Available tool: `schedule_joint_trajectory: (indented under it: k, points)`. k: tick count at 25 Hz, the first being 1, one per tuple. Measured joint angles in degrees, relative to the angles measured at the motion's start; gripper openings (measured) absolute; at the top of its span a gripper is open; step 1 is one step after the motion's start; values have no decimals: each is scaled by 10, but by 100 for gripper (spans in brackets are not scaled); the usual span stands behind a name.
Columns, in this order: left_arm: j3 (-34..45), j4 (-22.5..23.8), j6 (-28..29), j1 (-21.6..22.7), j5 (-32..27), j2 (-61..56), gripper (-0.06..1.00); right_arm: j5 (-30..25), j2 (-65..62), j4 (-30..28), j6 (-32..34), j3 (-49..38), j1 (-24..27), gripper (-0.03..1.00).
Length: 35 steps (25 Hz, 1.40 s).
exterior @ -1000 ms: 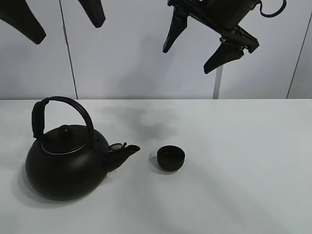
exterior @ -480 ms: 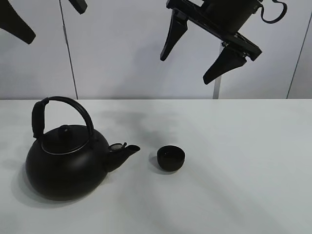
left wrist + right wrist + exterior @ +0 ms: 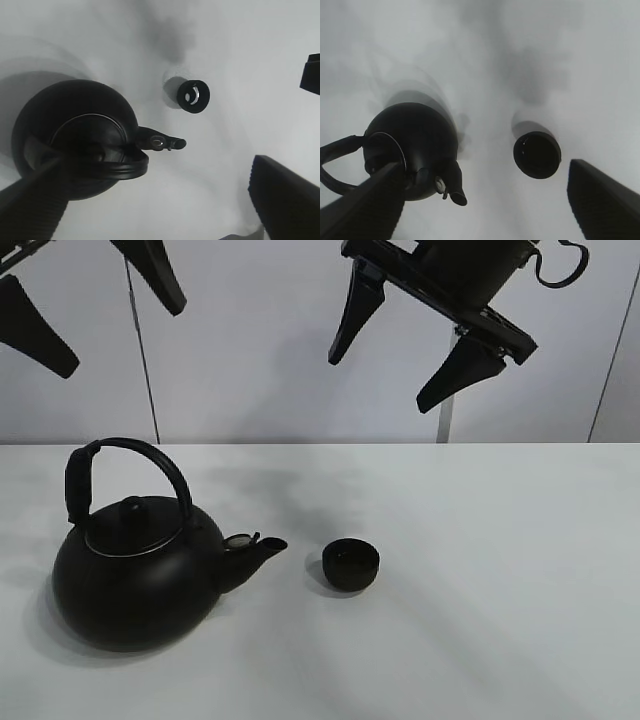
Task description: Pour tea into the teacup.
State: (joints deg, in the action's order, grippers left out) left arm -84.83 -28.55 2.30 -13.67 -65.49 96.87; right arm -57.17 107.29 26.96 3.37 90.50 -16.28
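Observation:
The small round black teacup [image 3: 351,565] stands on the white table [image 3: 480,570], just right of the kettle's spout. The big black kettle [image 3: 135,565] with an arched handle stands at the left, upright, lid on. My left gripper [image 3: 95,310] hangs open and empty high above the kettle. My right gripper [image 3: 395,365] hangs open and empty high above the cup. The left wrist view shows the kettle [image 3: 75,135] and the cup [image 3: 193,96] far below. The right wrist view shows the kettle [image 3: 412,147] and the cup [image 3: 537,154] between its fingers.
A pale panelled wall [image 3: 260,350] with a vertical post [image 3: 447,410] stands behind the table's far edge. Nothing else stands on the table.
My left gripper has come down, further into view above the kettle. The right gripper, kettle and cup have barely moved.

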Motion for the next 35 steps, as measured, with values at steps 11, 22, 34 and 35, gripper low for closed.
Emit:
schedule_joint_trajectory:
  k: [11,22,34,35]
  points:
    - [6,28,15,-63,4,23,69,0,0,1,2,0,0,61]
    - [7,52,20,-63,29,23,69,1,0,-4,3,0,0,61]
    - [7,53,20,-63,38,23,69,1,0,-8,11,0,0,61]
    - [7,53,20,-63,38,23,69,1,0,-8,11,0,0,61]
